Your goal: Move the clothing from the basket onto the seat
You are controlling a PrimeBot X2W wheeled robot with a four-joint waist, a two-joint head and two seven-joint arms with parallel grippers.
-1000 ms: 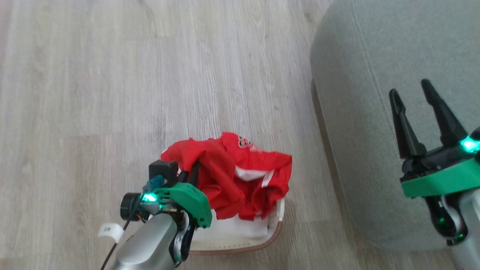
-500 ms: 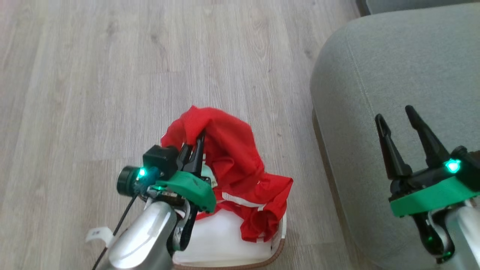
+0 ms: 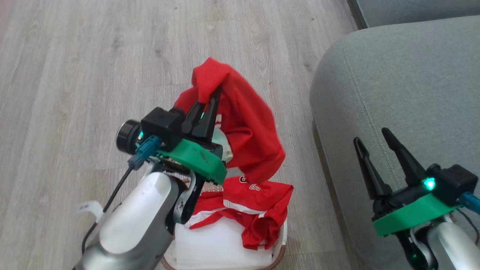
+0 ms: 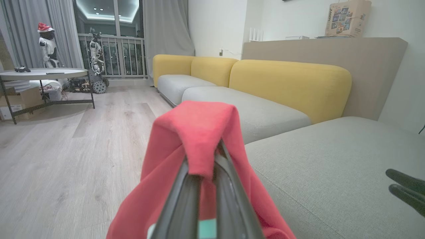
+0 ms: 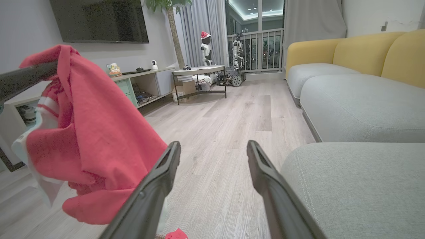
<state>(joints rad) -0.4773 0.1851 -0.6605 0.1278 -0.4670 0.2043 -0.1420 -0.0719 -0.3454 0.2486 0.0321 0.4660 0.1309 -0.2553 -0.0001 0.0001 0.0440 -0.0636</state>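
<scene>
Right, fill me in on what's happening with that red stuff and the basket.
The robot is moving clothing from the basket to the seat. Its left end effector is shut on a red garment, which hangs from the fingers above the basket. A second red garment lies in the basket, draped over its rim. The right end effector is open and holds nothing, hovering over the seat's edge.

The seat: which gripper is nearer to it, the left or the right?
Right. The right gripper hangs open at the edge of the seat. The left gripper is farther off, above the basket, shut on the clothing.
</scene>
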